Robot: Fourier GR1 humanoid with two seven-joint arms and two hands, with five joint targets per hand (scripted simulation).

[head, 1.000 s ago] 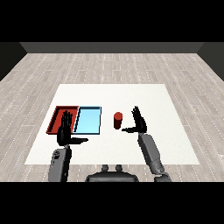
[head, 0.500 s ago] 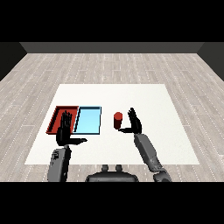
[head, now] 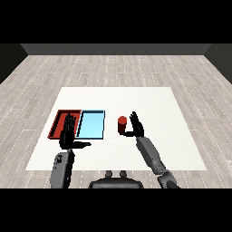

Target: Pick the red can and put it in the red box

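Here we are at the white desk [head: 149, 102], and the red can [head: 122, 125] stands upright just right of centre in the frame, on the bare desk and a little to the right of the light blue tray [head: 91, 125]. The right hand [head: 136, 127] is right beside it on the can's right side, fingers straight and spread, thumb reaching out low toward the can; it looks set up to wrap round, but nothing is curled on the can yet and I can't tell whether the thumb touches it. Over at the left of the frame, the left hand [head: 69, 134] hovers with fingers straight and thumb out, holding nothing, above the near edge of the red tray [head: 58, 121], apparently just parked out of the way. The red tray lies touching the blue one's left side, so the can will need carrying across the blue tray to get there. My read: the grasp is about to begin.
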